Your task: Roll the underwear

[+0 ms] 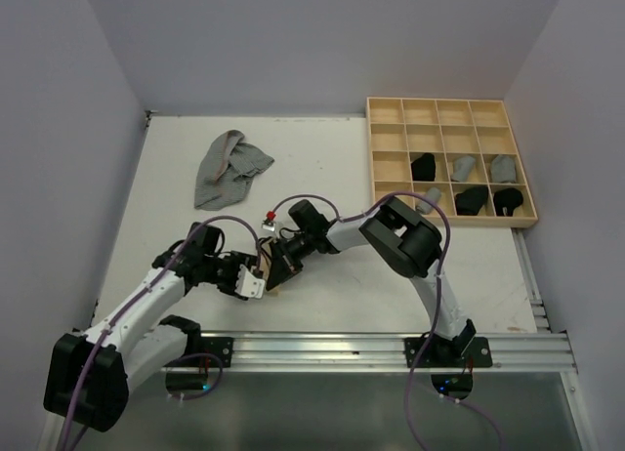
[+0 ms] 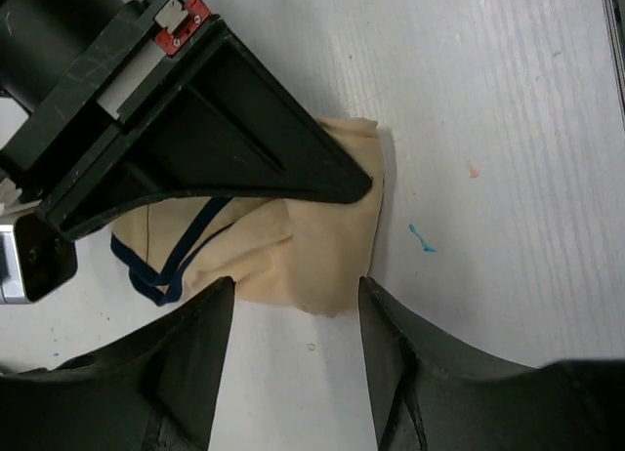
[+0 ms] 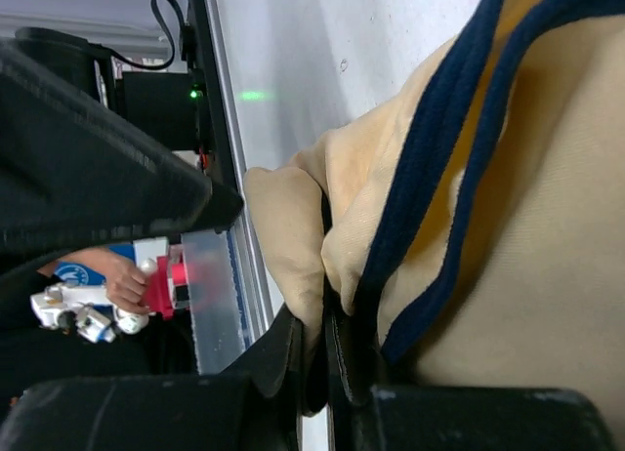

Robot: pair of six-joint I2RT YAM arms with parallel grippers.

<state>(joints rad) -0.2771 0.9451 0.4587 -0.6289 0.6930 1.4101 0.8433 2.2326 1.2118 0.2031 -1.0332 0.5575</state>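
Tan underwear (image 2: 322,246) w/ dark blue trim lies bunched up on the white counter (image 2: 508,100). It is near the front edge, right btw the two tools. From the top view you can hardly see it, bc both tools cover it & only a tiny tan bit peeks out.

The right tool (image 3: 317,344) is pinched tight on a fold of the tan underwear, w/ the cloth stuck btw its two black fingers. In the left wrist view it reaches over the cloth from the upper left, & its tip sits at the cloth's right edge.

The left tool (image 2: 296,293) is spread wide & holds nothing. Its fingers (image 2: 195,363) sit one on each side of the cloth's near edge. Can't tell if they touch it.

A little blue mark (image 2: 420,238) & an orange dot (image 2: 473,170) are on the counter just beside the cloth.

Far back on the left, the grey underwear (image 1: 229,168) lies crumpled in a heap, well apart from both tools.

Back right is a pale wooden tray (image 1: 420,112) w/ lots of square boxes. Three black lumps (image 1: 423,165) & three grey lumps (image 1: 462,166) sit in its two front rows, one per box. They are too small to tell how they are folded.
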